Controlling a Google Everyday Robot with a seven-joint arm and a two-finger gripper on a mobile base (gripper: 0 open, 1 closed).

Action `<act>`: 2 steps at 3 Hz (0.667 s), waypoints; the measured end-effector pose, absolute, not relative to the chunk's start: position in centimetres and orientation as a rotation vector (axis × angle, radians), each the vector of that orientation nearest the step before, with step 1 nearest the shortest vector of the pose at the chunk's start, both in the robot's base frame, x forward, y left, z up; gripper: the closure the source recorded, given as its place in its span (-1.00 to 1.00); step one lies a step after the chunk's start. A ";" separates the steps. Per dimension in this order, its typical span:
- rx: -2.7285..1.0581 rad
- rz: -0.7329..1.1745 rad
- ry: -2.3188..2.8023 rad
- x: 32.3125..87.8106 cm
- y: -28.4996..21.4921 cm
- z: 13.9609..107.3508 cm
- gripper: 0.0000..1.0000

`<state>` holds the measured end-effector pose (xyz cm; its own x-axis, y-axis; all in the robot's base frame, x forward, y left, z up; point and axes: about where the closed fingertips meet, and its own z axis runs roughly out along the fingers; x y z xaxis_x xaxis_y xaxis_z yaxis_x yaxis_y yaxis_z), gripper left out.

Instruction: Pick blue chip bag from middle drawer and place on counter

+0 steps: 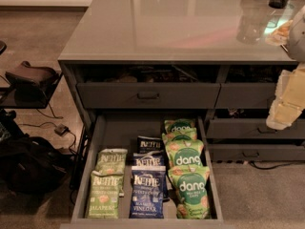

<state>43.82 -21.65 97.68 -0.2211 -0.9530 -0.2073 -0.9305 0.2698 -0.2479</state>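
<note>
Blue chip bag point(147, 192) being kept in the open middle drawer point(91, 163); gripper point(286, 104) being held at the right edge.
The bag is being flanked at the drawer's near end by green Kettle bags point(104, 195) on the left and Dang bags point(190, 186) on the right. The gripper is being held just below the table point(167, 27) edge, well apart from the bag; its opening cannot be told.

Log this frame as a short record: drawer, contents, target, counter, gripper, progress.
middle drawer: pulled open
contents: green Kettle bags left, blue bags centre, Dang bags right
target: blue chip bag, front of the centre column, lying flat
counter: glossy top above the drawers
gripper: right edge of view, apart from all bags
progress: not yet picked
</note>
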 end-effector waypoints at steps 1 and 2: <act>-1.724 -0.100 2.230 43.8 -21.6 97.7 -1.00; -1.816 -0.035 2.163 43.2 -20.6 95.7 -1.00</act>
<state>43.17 -20.58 95.69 -0.1442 -0.9640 -0.2234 -0.9562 0.1938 -0.2192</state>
